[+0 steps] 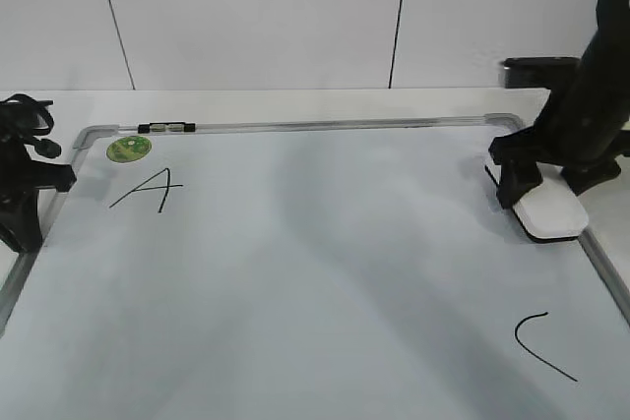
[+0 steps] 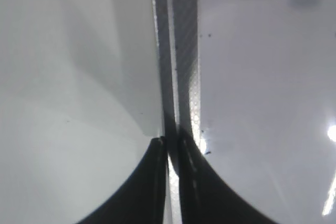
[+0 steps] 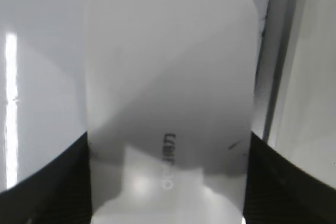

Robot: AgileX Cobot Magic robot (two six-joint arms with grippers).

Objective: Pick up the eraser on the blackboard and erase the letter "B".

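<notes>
Left pincer (image 2: pixel 170 153) closed, right pincer (image 3: pixel 168 182) clamped

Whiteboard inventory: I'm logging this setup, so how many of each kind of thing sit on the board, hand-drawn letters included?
Letters: 2, the "A" and the "C"
Erasers: 1, the eraser
Markers: 0
Green stickers: 1, the sticker
Total: 4

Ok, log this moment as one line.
right gripper: astride eraser, board's right edge | left gripper: shut, left frame | B: none visible | A, C intact
</notes>
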